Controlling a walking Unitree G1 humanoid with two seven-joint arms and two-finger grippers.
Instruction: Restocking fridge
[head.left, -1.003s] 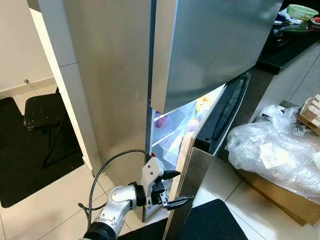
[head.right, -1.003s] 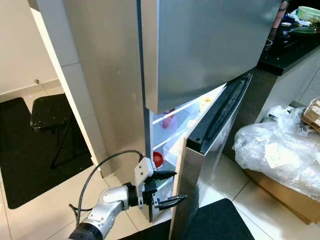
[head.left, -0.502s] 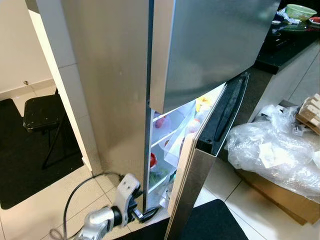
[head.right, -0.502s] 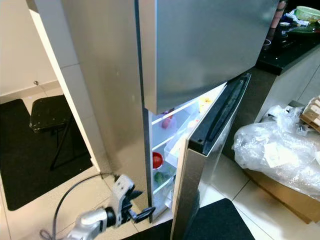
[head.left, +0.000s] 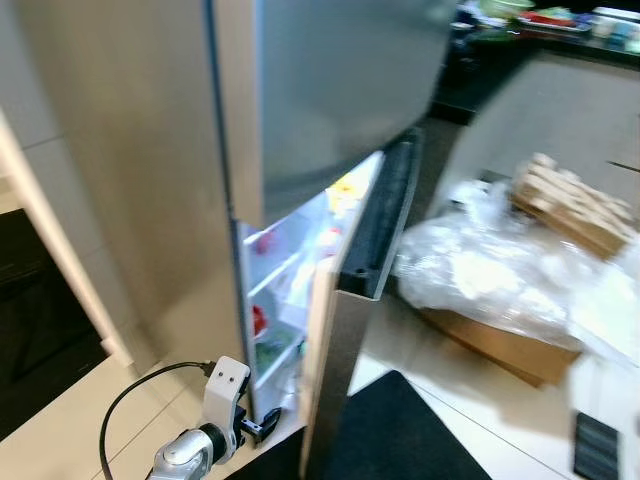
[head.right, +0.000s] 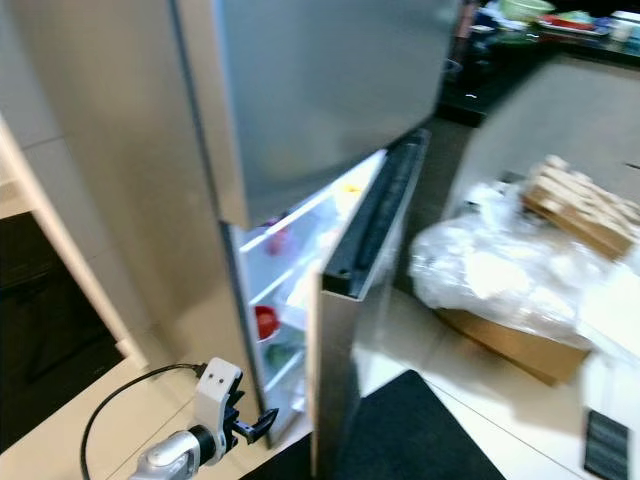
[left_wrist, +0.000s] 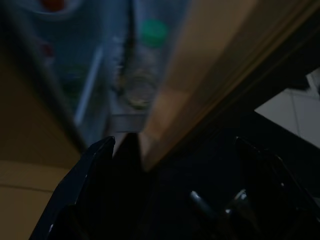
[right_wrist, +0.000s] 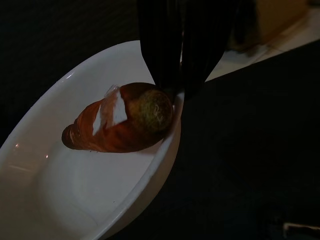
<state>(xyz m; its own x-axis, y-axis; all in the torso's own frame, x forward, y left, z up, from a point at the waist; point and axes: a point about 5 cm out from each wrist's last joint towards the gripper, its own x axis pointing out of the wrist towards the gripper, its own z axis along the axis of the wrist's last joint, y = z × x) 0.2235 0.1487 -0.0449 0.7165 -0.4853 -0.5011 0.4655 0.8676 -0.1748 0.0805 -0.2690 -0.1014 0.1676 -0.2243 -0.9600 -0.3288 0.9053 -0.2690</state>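
Fridge door (head.right: 345, 330): ajar, interior lit.
Left hand (head.right: 257, 424): low by door gap, fingers spread.
Right hand (right_wrist: 176, 80): pinching white bowl (right_wrist: 60, 200) rim; carrot (right_wrist: 120, 120) inside.

The fridge (head.left: 330, 110) is standing tall, steel-faced, with its upper door shut and its lower door (head.right: 345, 330) hanging partly open, leaving a narrow lit gap. Inside that gap, white shelves are showing, with a red round item (head.right: 266, 322) sitting on a middle shelf and something green just below it. A white bowl (right_wrist: 90, 200) is tilting, gripped at its rim, and an orange-brown carrot (right_wrist: 120, 120) is lying inside it against that rim, stem end facing outward.
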